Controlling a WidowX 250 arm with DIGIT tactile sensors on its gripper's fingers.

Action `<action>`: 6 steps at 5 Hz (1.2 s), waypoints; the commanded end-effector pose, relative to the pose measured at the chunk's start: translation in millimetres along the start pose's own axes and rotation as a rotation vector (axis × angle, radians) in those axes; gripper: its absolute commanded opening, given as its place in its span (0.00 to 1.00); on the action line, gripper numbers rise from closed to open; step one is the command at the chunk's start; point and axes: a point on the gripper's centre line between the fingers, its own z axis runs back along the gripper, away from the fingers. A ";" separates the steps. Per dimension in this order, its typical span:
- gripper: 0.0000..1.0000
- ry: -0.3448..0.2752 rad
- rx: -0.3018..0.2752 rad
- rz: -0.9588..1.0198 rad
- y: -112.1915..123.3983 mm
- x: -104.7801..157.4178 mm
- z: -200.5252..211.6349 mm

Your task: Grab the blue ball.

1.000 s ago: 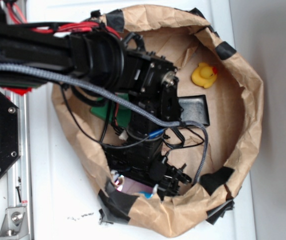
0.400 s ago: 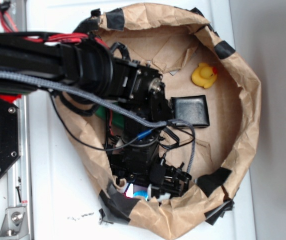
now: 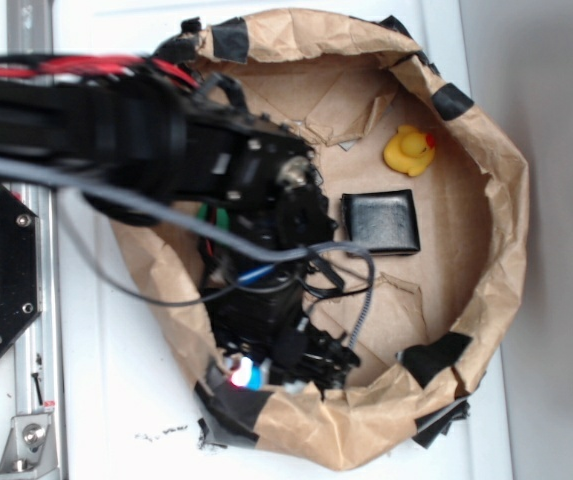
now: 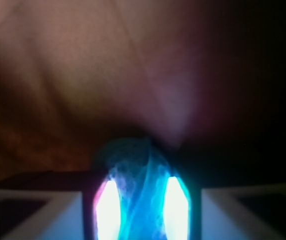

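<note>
a: looking at the exterior view, the gripper (image 3: 266,375) sits low against the near wall of the brown paper bag (image 3: 486,180), and a sliver of cyan shows right at its tip. a second ago the arm was higher and the black square pad (image 3: 380,222) was half hidden under it; now the pad lies fully uncovered.

b: so it has swung down and toward the bag's taped rim. where is the blue ball (image 4: 140,200)?

a: in the wrist view it fills the gap between the two pale fingers (image 4: 33,210), lit bright on both flanks, with the paper floor behind. from outside, the blue ball (image 3: 251,376) is only a small glowing spot under the black gripper body.

b: is it gripped?

a: i cannot tell. the fingers flank the ball closely, a narrow stance, but the blur hides whether they press on it.

b: my judgement: the approach is done and the squeeze is the step in hand. the yellow duck (image 3: 409,150) sits well apart, so nothing should interfere.

a: agreed. the bag wall just beside the gripper is the one risk i'd guess at.
</note>
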 end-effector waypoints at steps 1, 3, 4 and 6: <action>0.00 -0.426 0.002 -0.204 5.2 8.8 114.1; 0.00 -0.800 0.242 -0.490 -4.6 -6.2 158.0; 0.00 -0.882 0.287 -0.642 -10.3 -5.8 159.9; 0.00 -0.827 0.273 -0.684 -13.2 -0.9 158.6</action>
